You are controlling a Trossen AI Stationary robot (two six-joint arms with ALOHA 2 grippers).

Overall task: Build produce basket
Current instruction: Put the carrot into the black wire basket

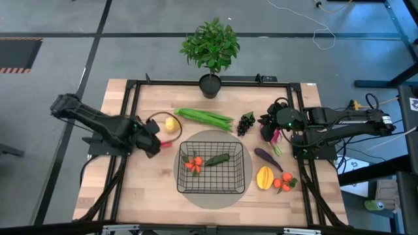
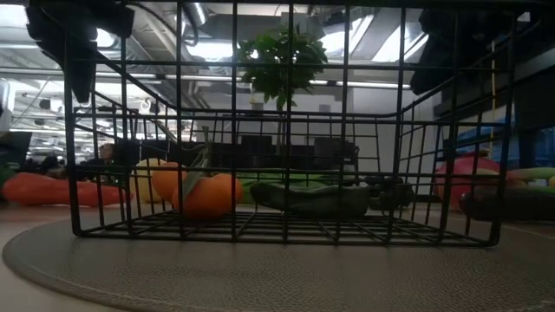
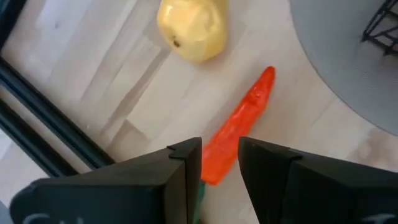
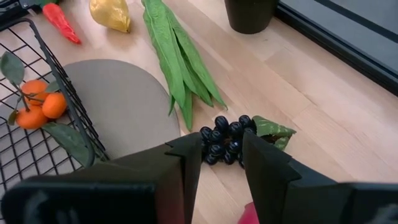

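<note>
The left pincer [image 3: 219, 158] stands part-open astride the stem end of the red chili [image 3: 239, 130] on the desk [image 1: 150, 189], beside the lemon [image 3: 191, 28]; gripped so near the tip, the chili could pivot or slip free on the way to the basket [image 1: 212, 189], which sits on the grey mat [image 4: 124, 99] holding tangerines [image 1: 193, 164] and the cucumber [image 1: 217, 159]. The right pincer [image 4: 222, 155], also part-open and empty, hovers near the grapes [image 4: 225, 140], and might snag the green beans [image 4: 177, 62] nearby.
</note>
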